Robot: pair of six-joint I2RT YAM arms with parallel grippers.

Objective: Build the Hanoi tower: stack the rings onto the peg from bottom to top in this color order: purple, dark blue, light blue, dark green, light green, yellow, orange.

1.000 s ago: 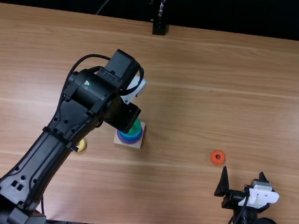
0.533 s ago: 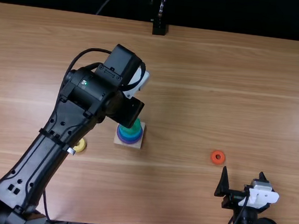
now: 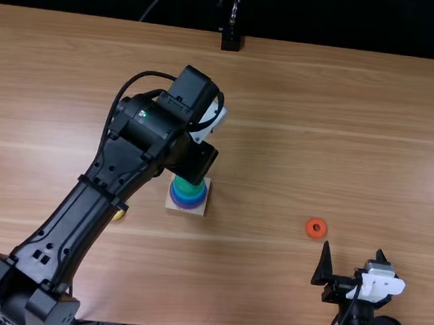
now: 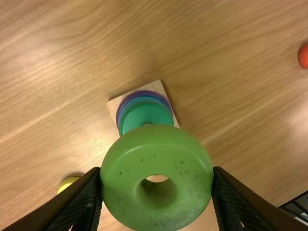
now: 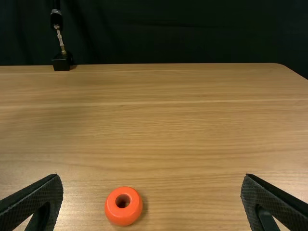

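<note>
L claw [image 4: 157, 169] had the lt. green ring [image 4: 156, 149] gripped, its hole prob. offset from the stack [image 4: 146, 113], partly behind it in L wrist view; open R claw [image 3: 354, 247] was farther off.

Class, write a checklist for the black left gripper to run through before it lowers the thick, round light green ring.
1. Light green ring between the left gripper's fingers: ok.
2. Round dark green ring topmost on the ring stack: ok.
3. Held ring centred above the stack: cannot tell.
4. Round yellow ring off the stack: ok.
5. Small round orange ring off the stack: ok.
6. Black right gripper away from the stack: ok.
</note>
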